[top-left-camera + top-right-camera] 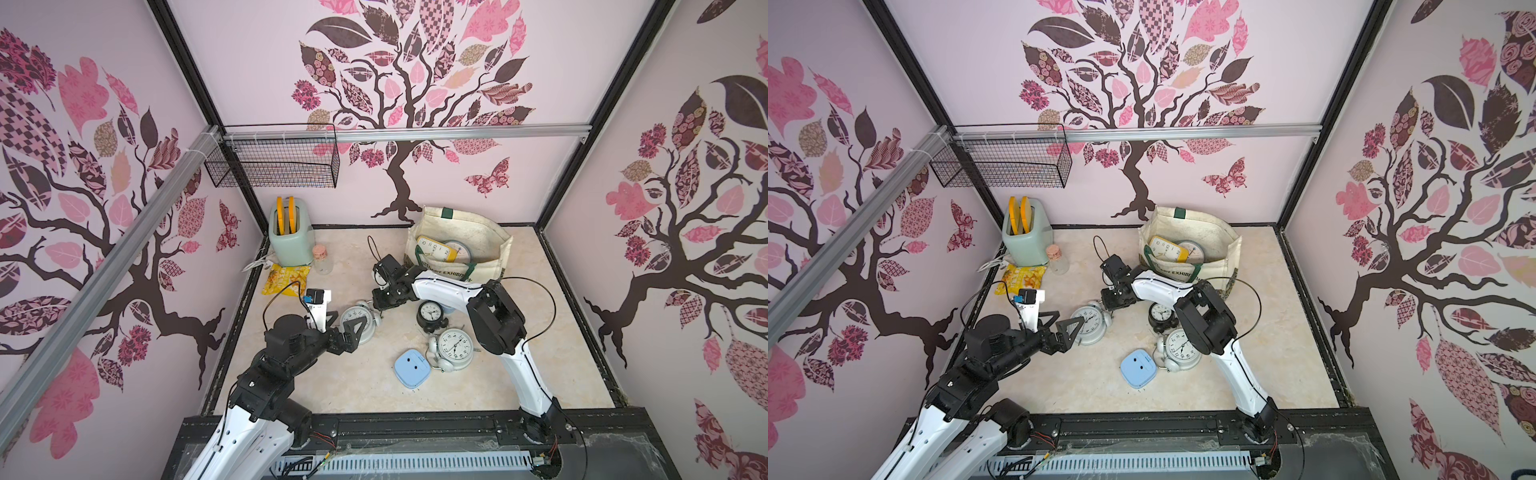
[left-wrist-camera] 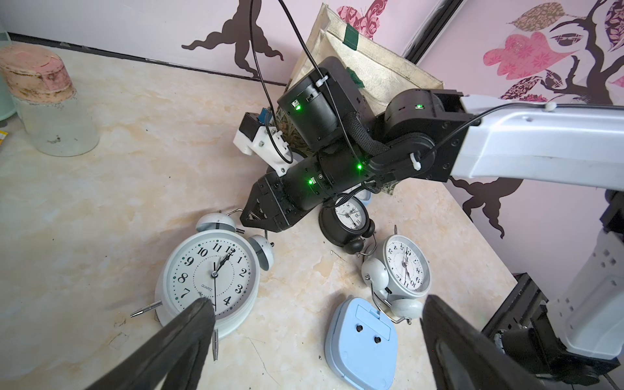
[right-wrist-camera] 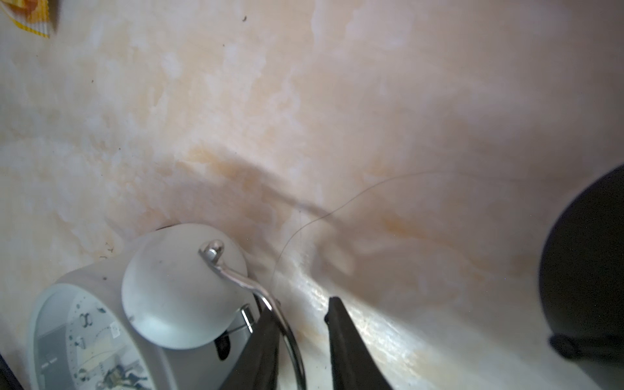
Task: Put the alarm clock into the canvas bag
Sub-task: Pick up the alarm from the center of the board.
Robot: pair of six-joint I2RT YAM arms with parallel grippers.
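The cream canvas bag [image 1: 478, 241] [image 1: 1219, 237] stands open at the back right; a yellow clock [image 1: 434, 248] and a pale round clock lie in it. A large white twin-bell alarm clock [image 1: 359, 326] [image 2: 209, 280] lies face up on the table. My right gripper [image 1: 379, 310] [image 3: 300, 307] is down at its top, jaws a little apart, with the clock's wire handle [image 3: 287, 324] between them against one finger. My left gripper [image 1: 347, 324] [image 2: 315, 304] hovers wide open over the same clock, holding nothing.
A black clock [image 1: 430, 311], another white twin-bell clock [image 1: 455, 345] and a face-down blue clock [image 1: 411, 368] lie near the right arm. A mint toaster [image 1: 289, 237], a jar [image 1: 322, 259] and a yellow packet [image 1: 284, 280] sit at the back left, below a wire basket [image 1: 274, 162].
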